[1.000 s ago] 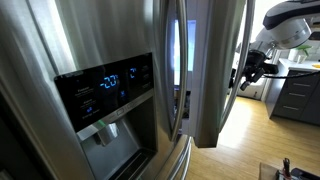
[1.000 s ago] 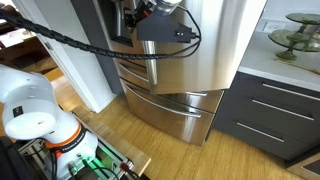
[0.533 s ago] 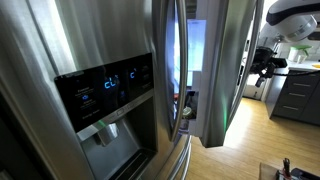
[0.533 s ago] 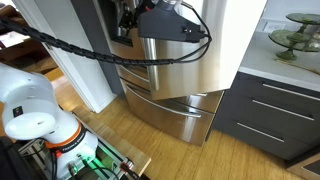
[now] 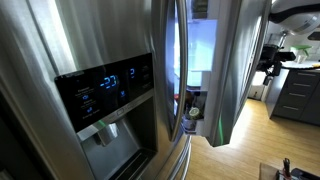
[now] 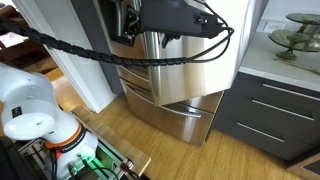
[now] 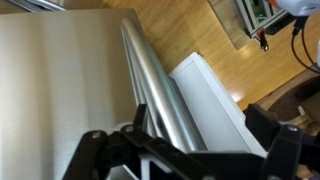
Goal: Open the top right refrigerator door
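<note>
Location type: domestic kitchen. Indicators: a stainless steel refrigerator with an ice-and-water dispenser panel (image 5: 105,90), the top right refrigerator door (image 5: 238,70) standing open on a lit interior, and freezer drawers (image 6: 185,112). Dark grey drawer cabinets (image 6: 270,115) carry a white countertop (image 6: 272,66) with a tiered stand (image 6: 296,30). The flooring is wood planks (image 6: 165,150).

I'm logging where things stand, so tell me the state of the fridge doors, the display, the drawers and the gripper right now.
Right fridge door: partly open, light on inside.
Left fridge door: shut.
Display: lit.
Gripper: open, fingers either side of the door handle.
Freezer drawers: shut.
Cabinet drawers: shut.
</note>
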